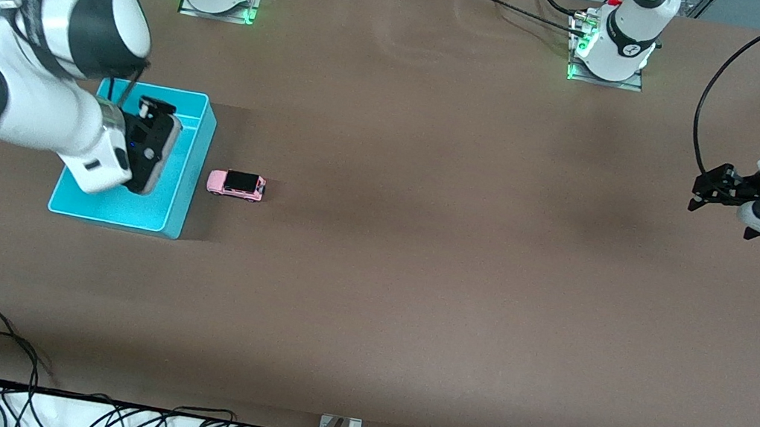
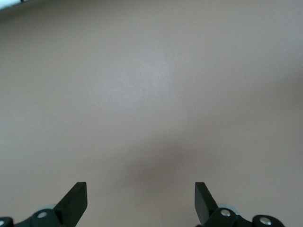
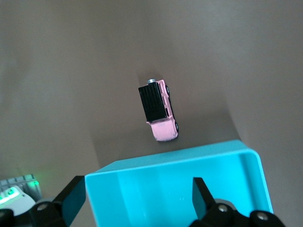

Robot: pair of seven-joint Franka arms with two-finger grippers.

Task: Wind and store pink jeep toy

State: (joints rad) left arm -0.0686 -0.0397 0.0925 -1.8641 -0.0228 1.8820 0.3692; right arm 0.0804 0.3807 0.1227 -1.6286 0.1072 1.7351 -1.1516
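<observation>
Currently the pink jeep toy [image 1: 236, 184] is seen on its wheels on the brown table [image 1: 414, 286], just beside the cyan bin [image 1: 184, 162] over which the right gripper [image 3: 137, 198] is held, fingers spread and empty. Well apart, the left gripper [image 2: 141, 201] is held over bare table, likewise spread.
</observation>
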